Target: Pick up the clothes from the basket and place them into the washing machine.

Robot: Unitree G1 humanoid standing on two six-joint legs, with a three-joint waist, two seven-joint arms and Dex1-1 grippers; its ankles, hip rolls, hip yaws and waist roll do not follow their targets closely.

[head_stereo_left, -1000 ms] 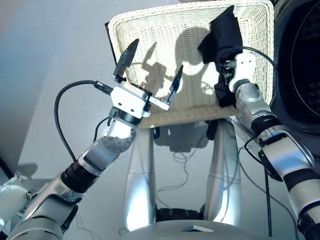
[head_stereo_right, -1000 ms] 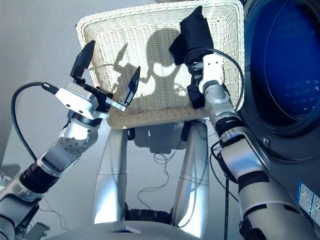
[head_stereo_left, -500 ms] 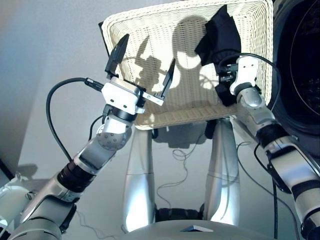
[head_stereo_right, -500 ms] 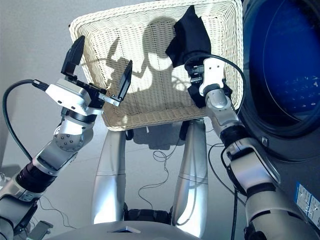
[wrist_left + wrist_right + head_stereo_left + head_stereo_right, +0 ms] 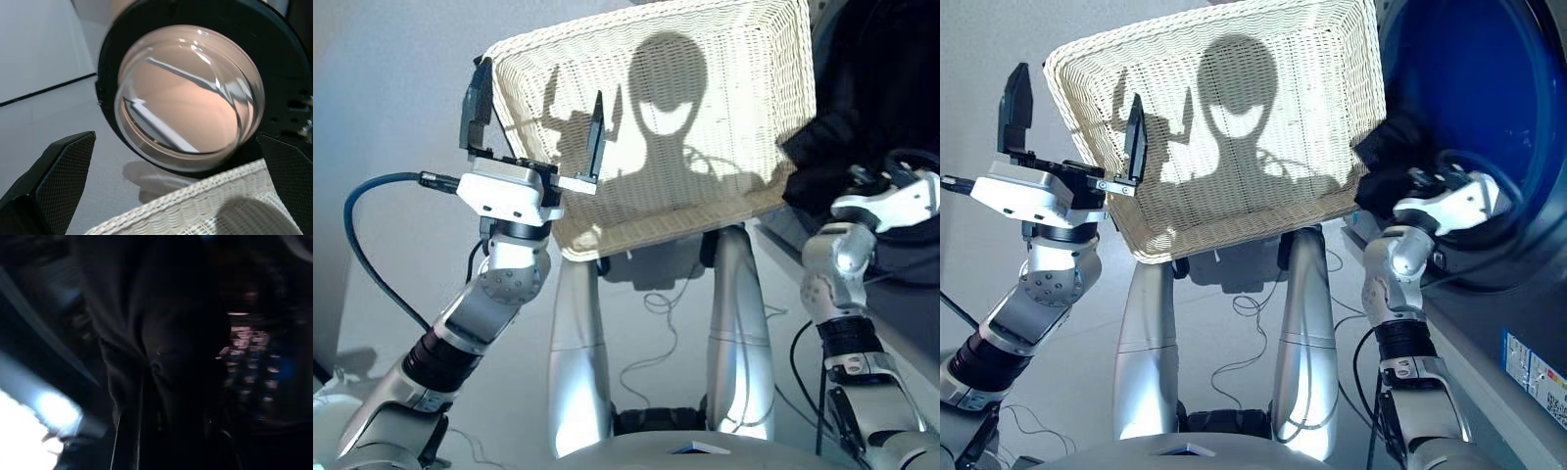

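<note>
No legible text, brand or number in any view. One small blue-and-white sticker (image 5: 1534, 368) sits on the dark grey metallic front of the washing machine (image 5: 1489, 323), low right (print too small to read).

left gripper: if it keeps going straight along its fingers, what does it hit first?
Likely the washer's open glass door. The left wrist view looks along the open left gripper and the door fills the centre of it. The basket rim lies just under that line and might be clipped first; depth is unclear.
</note>
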